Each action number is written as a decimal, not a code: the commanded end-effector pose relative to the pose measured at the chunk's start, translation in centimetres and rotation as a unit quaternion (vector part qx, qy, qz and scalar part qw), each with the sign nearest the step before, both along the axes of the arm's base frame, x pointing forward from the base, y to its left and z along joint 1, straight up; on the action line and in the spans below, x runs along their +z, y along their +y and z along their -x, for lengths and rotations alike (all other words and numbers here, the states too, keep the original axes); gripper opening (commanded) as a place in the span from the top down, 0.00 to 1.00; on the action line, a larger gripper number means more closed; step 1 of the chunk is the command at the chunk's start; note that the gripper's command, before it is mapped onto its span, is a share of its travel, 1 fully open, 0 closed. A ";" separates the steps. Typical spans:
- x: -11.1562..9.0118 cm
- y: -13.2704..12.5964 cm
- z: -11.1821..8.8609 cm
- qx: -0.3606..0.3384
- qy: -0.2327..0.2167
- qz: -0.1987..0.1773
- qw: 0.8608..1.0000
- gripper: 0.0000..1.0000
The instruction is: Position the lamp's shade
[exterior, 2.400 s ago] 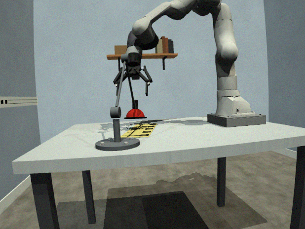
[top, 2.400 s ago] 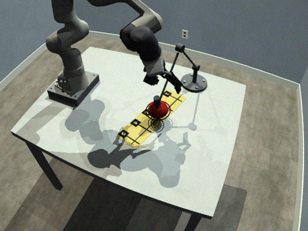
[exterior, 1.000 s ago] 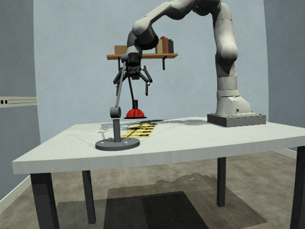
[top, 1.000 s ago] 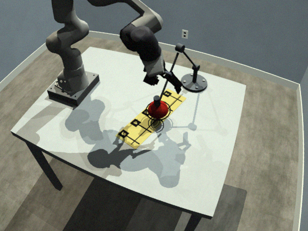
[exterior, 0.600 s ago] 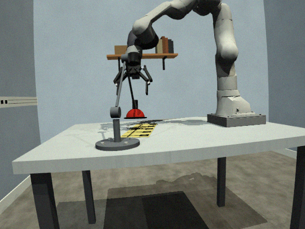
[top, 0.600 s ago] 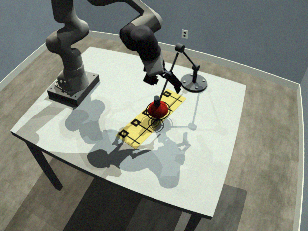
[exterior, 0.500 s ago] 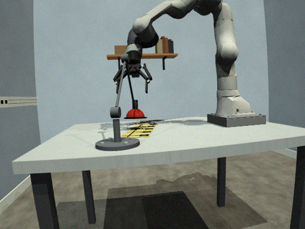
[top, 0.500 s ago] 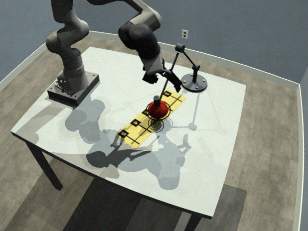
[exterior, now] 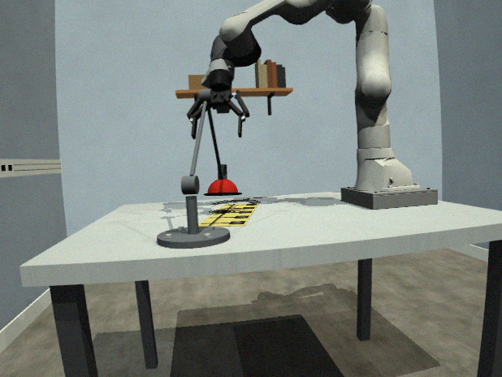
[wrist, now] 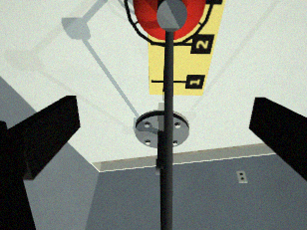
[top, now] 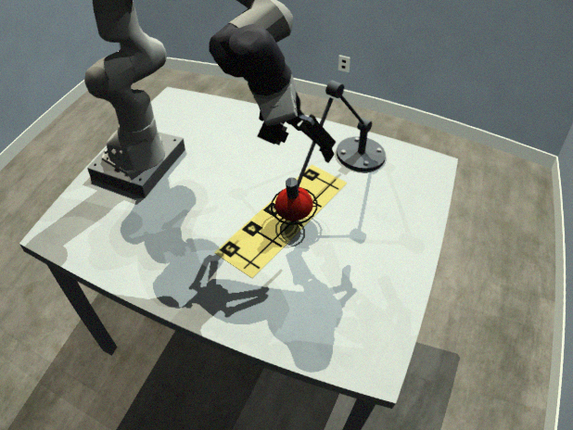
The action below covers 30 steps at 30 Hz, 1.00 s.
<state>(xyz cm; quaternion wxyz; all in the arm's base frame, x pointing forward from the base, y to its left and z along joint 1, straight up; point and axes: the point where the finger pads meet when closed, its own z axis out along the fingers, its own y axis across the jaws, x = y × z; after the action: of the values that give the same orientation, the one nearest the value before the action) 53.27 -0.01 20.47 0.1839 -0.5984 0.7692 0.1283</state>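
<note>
The lamp's round grey foot (top: 361, 154) stands at the near end of a yellow strip (top: 280, 220) of numbered marks. Its red shade (top: 293, 204) (exterior: 222, 187) hangs a little above the strip, clear of the bench. In the wrist view the shade (wrist: 168, 16) lies beyond mark 1 (wrist: 195, 81) and mark 2 (wrist: 201, 45); I cannot tell which mark it covers. My gripper (top: 299, 136) is open, clear of the lamp's upper rod (wrist: 166, 123). The rod lies beyond the spread fingers (exterior: 217, 130) without touching them (wrist: 164, 133).
The lamp's elbow joint (top: 335, 88) rises behind my gripper. My arm's base (top: 135, 164) sits at the table's left corner. A wall shelf with books (exterior: 244, 87) is behind the table, well away. The table edge runs just past the lamp's foot (wrist: 160, 129).
</note>
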 end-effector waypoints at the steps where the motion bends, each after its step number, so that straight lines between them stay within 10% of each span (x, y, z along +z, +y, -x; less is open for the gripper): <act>1: 1.2 -0.4 0.5 0.000 0.006 -0.002 1.000 0.00; 11: 4.9 -2.4 0.6 -0.001 -0.002 0.001 1.000 0.00; 30: 4.7 -2.5 0.0 -0.003 -0.011 0.004 1.000 0.00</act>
<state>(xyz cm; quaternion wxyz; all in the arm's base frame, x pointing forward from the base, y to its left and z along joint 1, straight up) 53.12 -2.53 25.19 0.1893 -0.5977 0.7698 0.1197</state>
